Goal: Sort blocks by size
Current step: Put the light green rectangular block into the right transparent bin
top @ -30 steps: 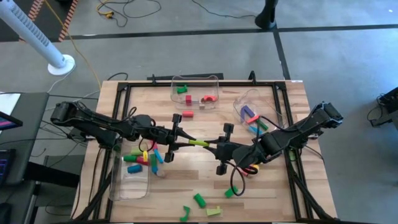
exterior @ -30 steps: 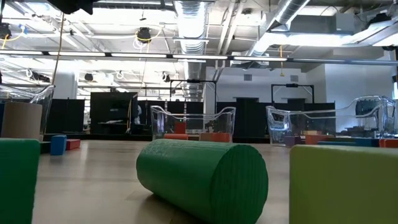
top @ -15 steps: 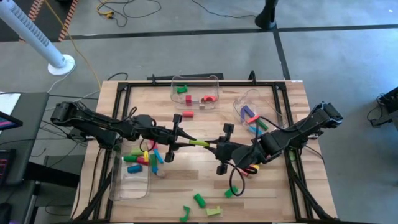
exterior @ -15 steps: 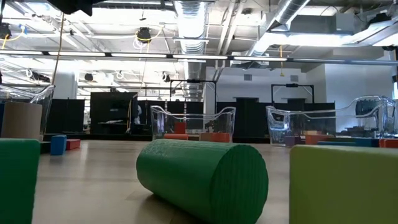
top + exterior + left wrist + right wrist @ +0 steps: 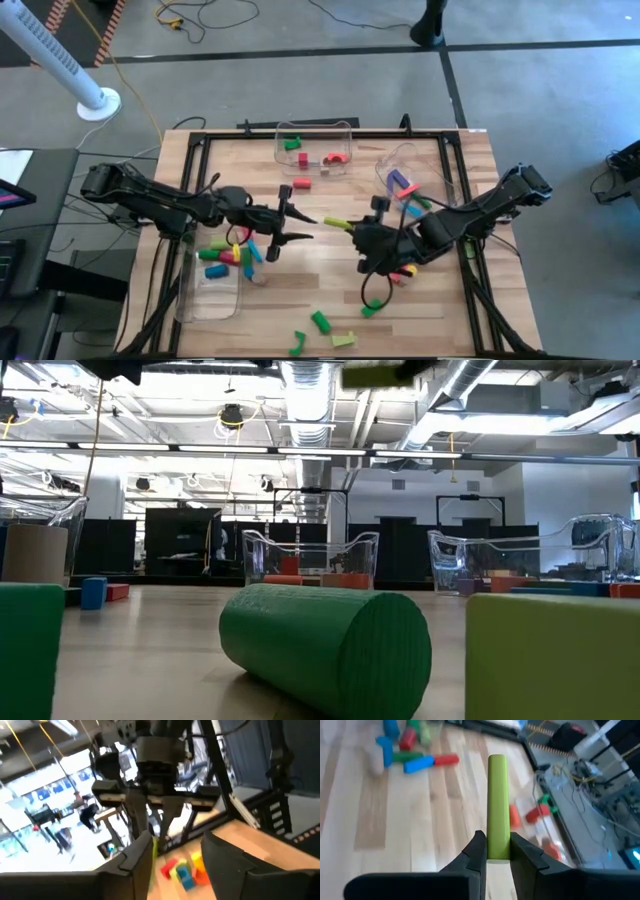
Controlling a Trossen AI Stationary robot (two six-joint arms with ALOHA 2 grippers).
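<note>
lime bar now off l claw (apart), in r claw, clamped.

**What the views cut off or blur**

Level with the table, a green cylinder fills the foreground while a green block and a yellow-green block run off the picture's edges. Both hands are mostly out of that view; only dark parts of them and a blurred yellow-green streak show at its top edge. Beside the left hand, the heap of blocks overlaps, so single shapes cannot be told. In the left wrist view, people beyond the table are smeared.
</note>
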